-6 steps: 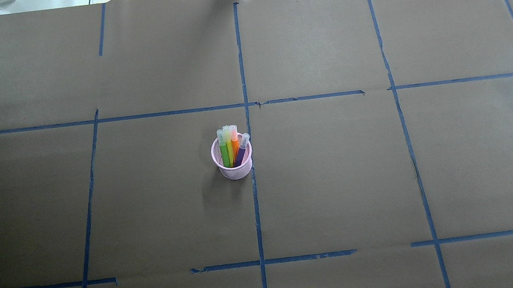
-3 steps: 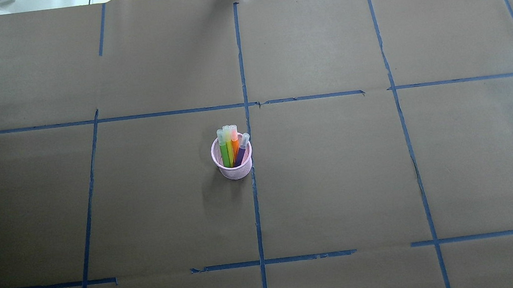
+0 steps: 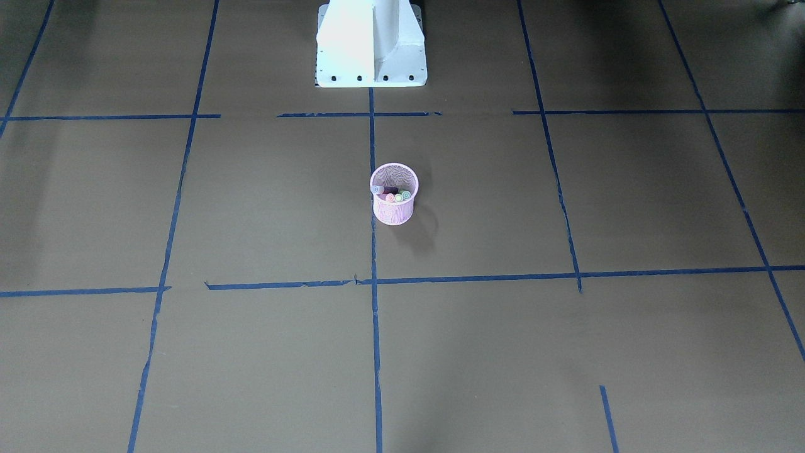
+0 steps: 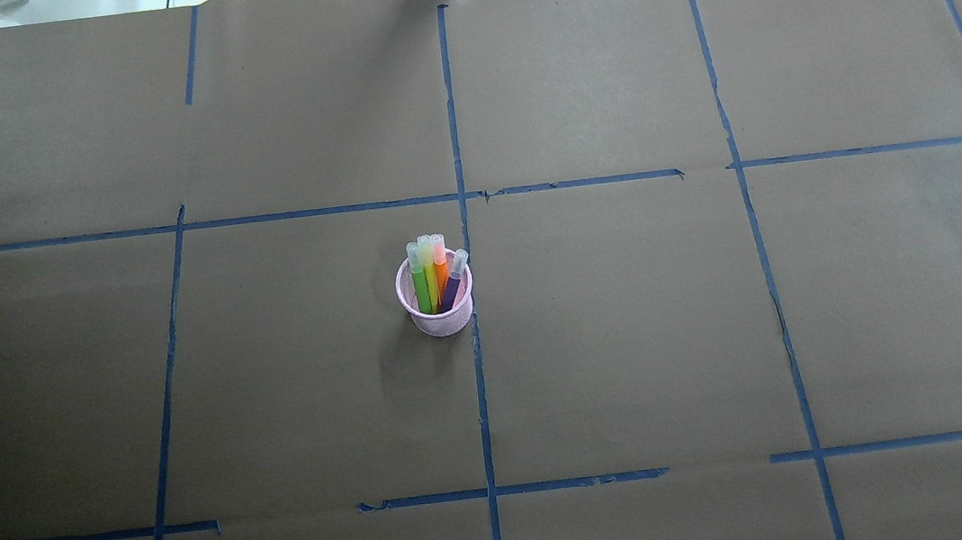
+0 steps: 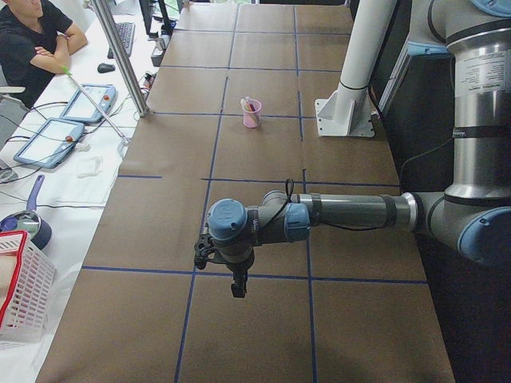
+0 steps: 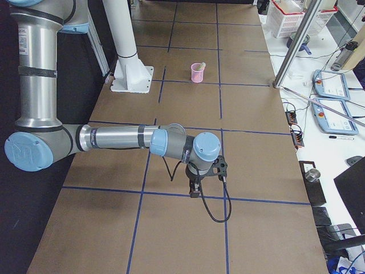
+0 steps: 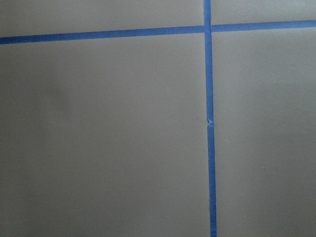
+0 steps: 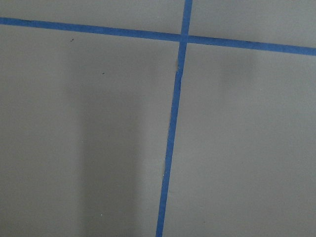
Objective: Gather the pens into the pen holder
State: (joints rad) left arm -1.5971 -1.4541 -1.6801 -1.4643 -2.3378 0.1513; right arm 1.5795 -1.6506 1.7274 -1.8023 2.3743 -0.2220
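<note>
Overhead exterior: pens [image 4: 433, 277] in pen holder [image 4: 443, 322] as before; both jaws' state unclear.

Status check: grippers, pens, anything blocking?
Left gripper, right gripper: away from holder, open or shut unclear. Four pens in holder. Nothing blocking seen.

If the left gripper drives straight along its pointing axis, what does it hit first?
Likely just the paper-covered table: the left gripper points straight down at bare paper beside a blue tape line. The pen holder stands far off.
</note>
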